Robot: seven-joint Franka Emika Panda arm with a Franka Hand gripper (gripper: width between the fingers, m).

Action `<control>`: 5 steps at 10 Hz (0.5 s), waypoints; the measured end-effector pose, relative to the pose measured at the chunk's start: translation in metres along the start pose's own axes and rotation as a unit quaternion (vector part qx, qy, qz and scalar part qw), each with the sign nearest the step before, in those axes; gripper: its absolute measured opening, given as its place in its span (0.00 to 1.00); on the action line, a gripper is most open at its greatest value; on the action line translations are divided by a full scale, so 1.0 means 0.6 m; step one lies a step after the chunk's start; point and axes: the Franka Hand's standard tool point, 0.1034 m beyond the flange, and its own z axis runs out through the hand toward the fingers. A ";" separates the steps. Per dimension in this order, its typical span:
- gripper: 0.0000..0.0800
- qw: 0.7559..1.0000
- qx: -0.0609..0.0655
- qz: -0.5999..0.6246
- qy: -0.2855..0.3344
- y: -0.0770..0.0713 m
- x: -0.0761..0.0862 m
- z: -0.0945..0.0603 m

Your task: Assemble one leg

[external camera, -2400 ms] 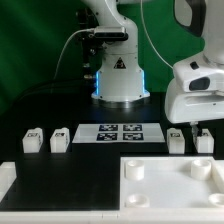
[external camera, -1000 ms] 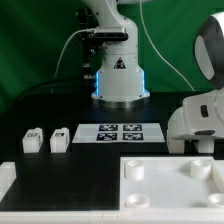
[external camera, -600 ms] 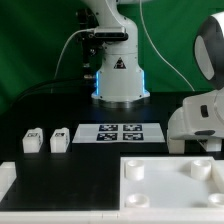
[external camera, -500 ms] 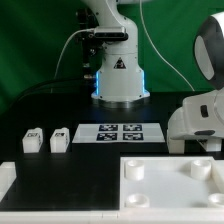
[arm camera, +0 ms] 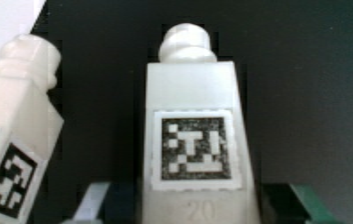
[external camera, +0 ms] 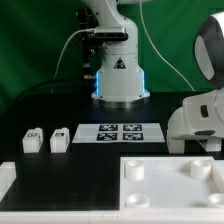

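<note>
Since the picture from 2.4 s ago the arm has come down on the exterior view's right of the marker board [external camera: 122,131]. Its white wrist housing [external camera: 198,120] now covers the upper parts of the two legs that stood there. Over the last second we see no further change.

In the wrist view the leg [arm camera: 191,110] fills the middle of the picture. Its square tag [arm camera: 196,146] faces the camera, and its small rounded stud [arm camera: 187,45] is at the end away from the gripper [arm camera: 199,203]. The gripper stands around this leg, with one of the dark fingers [arm camera: 102,205] just beside each long side. We cannot tell whether the fingers already press the leg or only stand next to it. A second leg [arm camera: 22,110] lies just beside the first one, with a narrow dark gap between them, and it carries its own tag [arm camera: 9,175].

In the exterior view the fingers are hidden behind the wrist housing, but the lower parts of both these legs show below it, on the exterior view's right of the marker board. On the exterior view's left of the marker board two spare legs stand on the black table [external camera: 95,152], apart from each other. The large white panel [external camera: 170,185] lies on the camera's side of the marker board. The robot base [external camera: 118,78] stands behind the board.
</note>
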 end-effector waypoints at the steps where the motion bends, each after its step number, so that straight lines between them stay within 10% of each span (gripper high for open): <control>1: 0.36 1.000 0.001 -0.001 0.001 0.002 0.001 -0.002; 5: 0.37 0.997 0.013 -0.044 0.065 0.054 -0.033 -0.147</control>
